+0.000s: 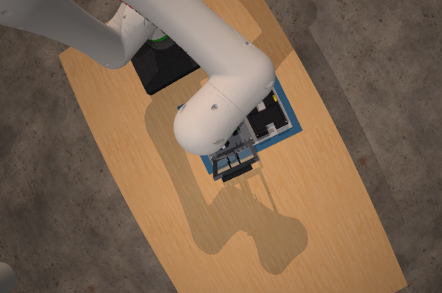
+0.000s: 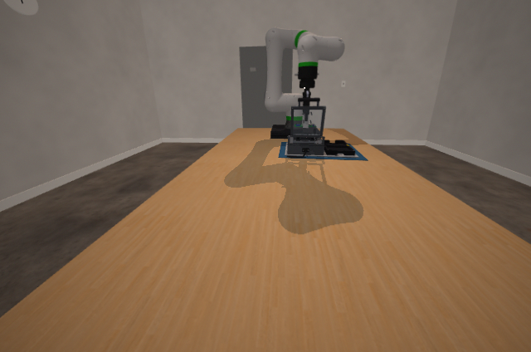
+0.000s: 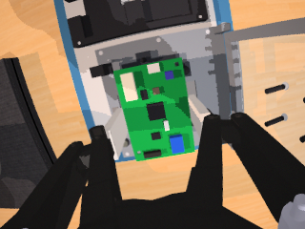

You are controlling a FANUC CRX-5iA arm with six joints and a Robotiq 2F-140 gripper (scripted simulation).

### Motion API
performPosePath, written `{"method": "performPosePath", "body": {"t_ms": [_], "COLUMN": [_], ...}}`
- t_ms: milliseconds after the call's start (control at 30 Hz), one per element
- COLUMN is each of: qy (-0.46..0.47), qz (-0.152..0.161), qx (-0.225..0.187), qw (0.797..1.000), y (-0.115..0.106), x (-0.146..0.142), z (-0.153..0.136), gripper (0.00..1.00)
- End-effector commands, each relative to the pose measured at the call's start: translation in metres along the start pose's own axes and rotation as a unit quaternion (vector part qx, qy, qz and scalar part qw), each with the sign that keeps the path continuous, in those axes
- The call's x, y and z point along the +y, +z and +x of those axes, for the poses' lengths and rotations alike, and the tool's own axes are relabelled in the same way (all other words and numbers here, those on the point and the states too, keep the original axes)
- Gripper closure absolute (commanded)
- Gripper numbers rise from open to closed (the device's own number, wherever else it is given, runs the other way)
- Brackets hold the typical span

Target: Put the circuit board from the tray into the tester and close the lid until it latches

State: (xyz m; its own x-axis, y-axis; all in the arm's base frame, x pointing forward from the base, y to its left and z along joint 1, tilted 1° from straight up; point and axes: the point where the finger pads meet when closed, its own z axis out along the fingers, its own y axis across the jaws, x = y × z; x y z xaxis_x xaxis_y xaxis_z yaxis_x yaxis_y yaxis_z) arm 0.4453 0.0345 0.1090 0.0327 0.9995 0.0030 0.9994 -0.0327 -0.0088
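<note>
In the wrist view my gripper (image 3: 156, 113) (image 2: 305, 124) is shut on the green circuit board (image 3: 137, 118) by its long edges. The board is face up, its white connector (image 3: 129, 87) at the end toward the tray. It hangs above the tester (image 3: 200, 48) (image 2: 299, 149), slightly turned relative to it, and hides most of the pin plate and both pins. The latch hook (image 3: 100, 71) shows black at the tester's side opposite the hinge. The lid (image 3: 267, 31) (image 2: 308, 107) (image 1: 255, 155) stands open, its handle (image 1: 237, 173) outward.
The black tray (image 1: 268, 117) (image 2: 339, 150) (image 3: 110, 34) lies beside the tester on a blue mat (image 1: 297, 128) (image 3: 70, 47). The raised lid frame stands close to the gripper's hinge side. The robot's black base (image 1: 157, 72) (image 3: 19, 143) is on the opposite side.
</note>
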Motion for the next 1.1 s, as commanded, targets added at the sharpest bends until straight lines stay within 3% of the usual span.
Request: {"method": "performPosePath", "body": {"t_ms": [0, 667, 1067], "qy": [0.000, 0.000, 0.000], "qz": [0.000, 0.000, 0.000], "qx": [0.000, 0.000, 0.000], "qw": [1.000, 1.000, 1.000], "y": [0.000, 0.001, 0.016], "x": [0.000, 0.000, 0.000], "z": [0.000, 0.000, 0.000], "gripper": [0.54, 0.54, 0.54]}}
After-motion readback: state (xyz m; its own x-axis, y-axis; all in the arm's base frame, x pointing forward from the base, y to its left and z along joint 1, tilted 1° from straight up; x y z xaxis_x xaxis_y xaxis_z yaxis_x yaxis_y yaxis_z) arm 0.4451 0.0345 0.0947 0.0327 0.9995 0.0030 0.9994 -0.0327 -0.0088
